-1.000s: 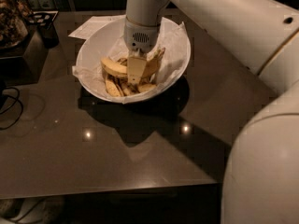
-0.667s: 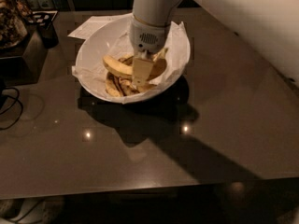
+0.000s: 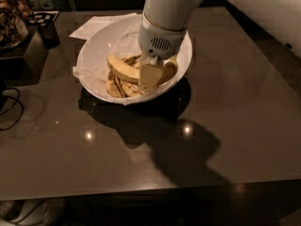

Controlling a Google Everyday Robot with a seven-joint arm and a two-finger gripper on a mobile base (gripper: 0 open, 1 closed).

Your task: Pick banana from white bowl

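Nearest the camera ran the front edge of a dark, glossy table [image 3: 244, 126], and below it at the lower left lay a pale shape [image 3: 28, 210] too dim to name. Two small glints of light [image 3: 88, 135] showed on the tabletop, with a broad shadow [image 3: 174, 145] spread between them and reaching back to the foot of the bowl. A black cable [image 3: 10, 108] looped over the table's left edge.

Farther in, left of centre, stood the white bowl [image 3: 88, 62], lined with crumpled white paper [image 3: 117, 39] that spilled over its near rim. The banana [image 3: 121, 68] was inside the bowl, left of its middle, curved and bright yellow, held in the gripper above smaller brown-marked banana pieces [image 3: 123, 86] heaped toward the near wall.

The gripper [image 3: 149, 76] was down inside the bowl, at the banana's middle and touching it, with a pale part of it covering the middle of the fruit. It was closed on the banana. Above it the white wrist housing [image 3: 164, 20], with a small vent grille, rose out of the top of the view and hid the bowl's far right wall.

Behind the bowl a sheet of white paper [image 3: 96, 26] lay flat on the table. At the far left stood a dark box [image 3: 46, 27], well apart from the bowl.
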